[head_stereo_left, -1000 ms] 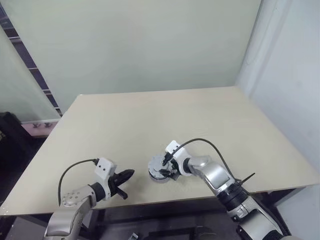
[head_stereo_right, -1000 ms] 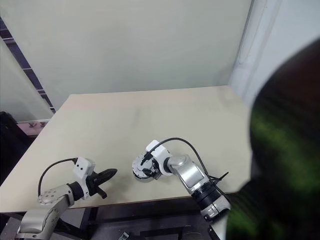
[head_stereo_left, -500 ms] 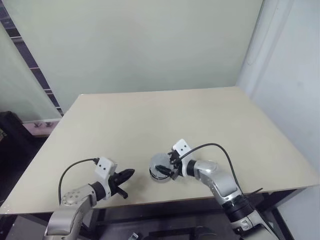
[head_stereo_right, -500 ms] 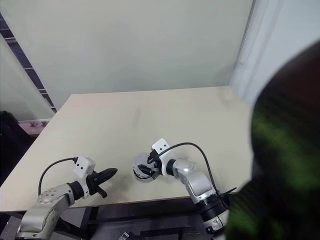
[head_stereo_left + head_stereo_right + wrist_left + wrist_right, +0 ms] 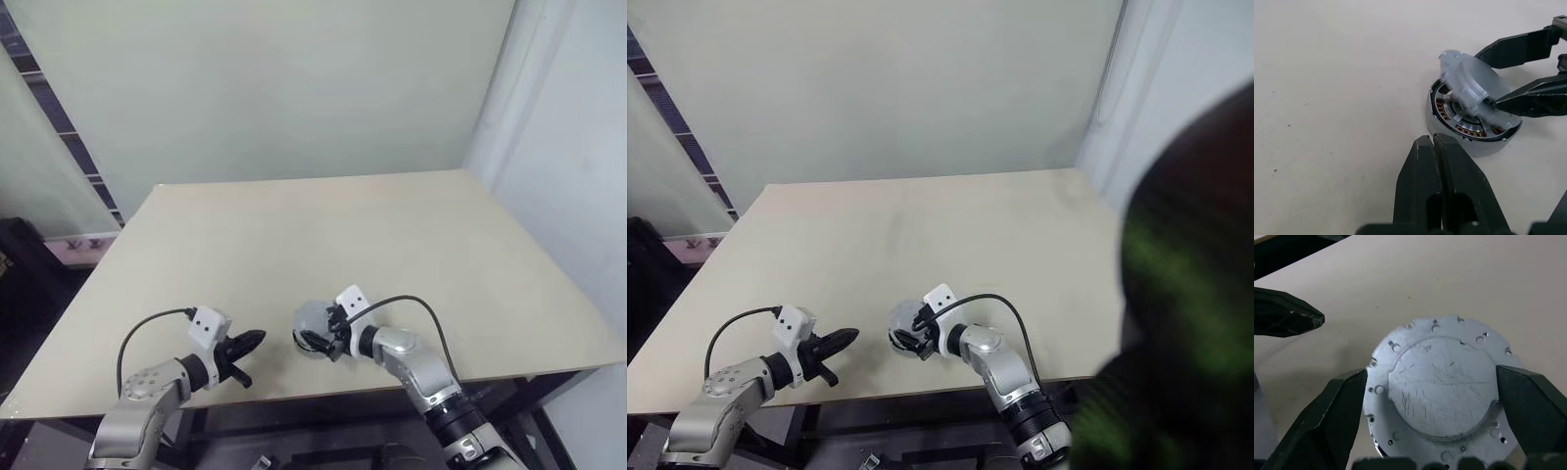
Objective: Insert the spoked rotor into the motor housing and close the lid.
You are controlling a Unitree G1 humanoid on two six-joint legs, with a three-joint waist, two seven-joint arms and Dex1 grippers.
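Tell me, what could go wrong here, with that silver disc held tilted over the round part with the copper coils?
The right gripper holds the silver disc by its edges, tilted over the motor housing. If it goes down tilted, it may jam instead of seating. The housing stands loose on the table, so a push could slide it. The left gripper, jaws shut, sits close beside the housing without touching it and could be bumped.
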